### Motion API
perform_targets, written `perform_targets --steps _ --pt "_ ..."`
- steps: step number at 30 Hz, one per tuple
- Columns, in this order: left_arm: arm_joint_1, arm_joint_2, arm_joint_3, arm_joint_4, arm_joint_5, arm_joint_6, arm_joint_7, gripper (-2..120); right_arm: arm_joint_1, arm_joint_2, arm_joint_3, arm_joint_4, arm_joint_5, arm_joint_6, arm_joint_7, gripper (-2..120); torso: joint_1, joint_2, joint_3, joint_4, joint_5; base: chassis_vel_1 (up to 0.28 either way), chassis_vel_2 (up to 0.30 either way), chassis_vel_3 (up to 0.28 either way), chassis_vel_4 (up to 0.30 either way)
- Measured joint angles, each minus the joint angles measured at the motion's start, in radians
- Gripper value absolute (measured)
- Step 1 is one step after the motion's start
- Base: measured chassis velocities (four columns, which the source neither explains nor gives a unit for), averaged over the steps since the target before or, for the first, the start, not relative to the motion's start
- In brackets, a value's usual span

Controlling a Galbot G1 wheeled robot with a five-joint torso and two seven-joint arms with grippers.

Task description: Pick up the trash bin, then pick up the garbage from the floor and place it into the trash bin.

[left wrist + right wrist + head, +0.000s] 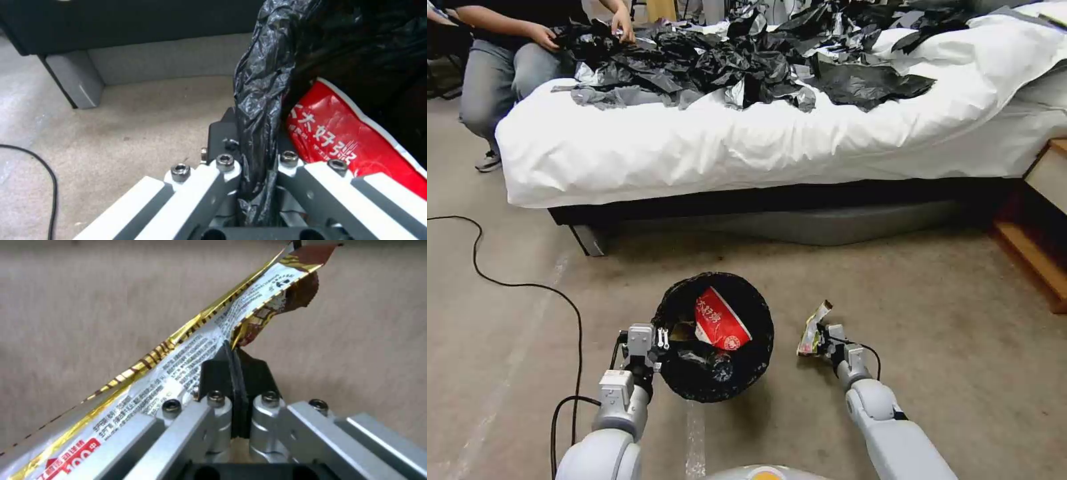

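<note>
The gold snack wrapper (195,340) sits pinched in the right gripper (825,339), its jaws pressed together on a fold near the wrapper's middle, so that both ends stick out loose past the fingertips. It looks like thin foil — nearly weightless, crinkly and slick — so a firm nip on a doubled crease, as here, seems the safest hold; a grip at a single edge could let it slide free. Off to that gripper's inner side stands the trash bin (760,363), its black bag (262,100) folded over the rim, with a red packet (338,140) and a dark bottle (715,363) already inside. The bin looks light and stiff enough to carry by its rim, though the liner is soft and slippery. The left gripper (662,347) is clamped on that rim, one finger (222,133) outside the wall — the bag bunched between the jaws. Both arms reach forward and low, the right one off to the bin's right side.
</note>
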Motion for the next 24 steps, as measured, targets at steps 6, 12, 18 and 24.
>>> perform_targets --steps 6,12,18,24 --pt "-0.005 0.003 0.000 0.004 -0.005 0.000 0.000 0 -0.051 -0.003 0.034 0.135 -0.020 0.036 0.026 0 0.000 0.000 0.000 -0.0002 0.0000 0.000 0.000 0.000 0.000" --pt "-0.011 0.006 0.012 0.016 -0.006 -0.001 0.000 0 -0.148 -0.020 0.055 0.425 0.072 0.096 0.012 0 0.000 0.000 0.000 -0.0002 -0.0002 0.000 0.000 0.000 0.000" --pt "-0.012 0.006 0.016 0.020 -0.003 -0.001 0.001 0 -0.189 -0.036 0.040 0.609 0.142 0.217 -0.119 0 0.000 0.000 0.000 0.0000 -0.0001 0.000 0.000 0.000 0.000" --pt "-0.011 0.002 0.017 0.021 0.002 -0.001 0.001 0 -0.238 -0.058 -0.038 0.758 0.192 0.303 -0.252 0 0.000 0.000 0.000 -0.0001 0.0001 0.000 0.000 0.000 0.000"
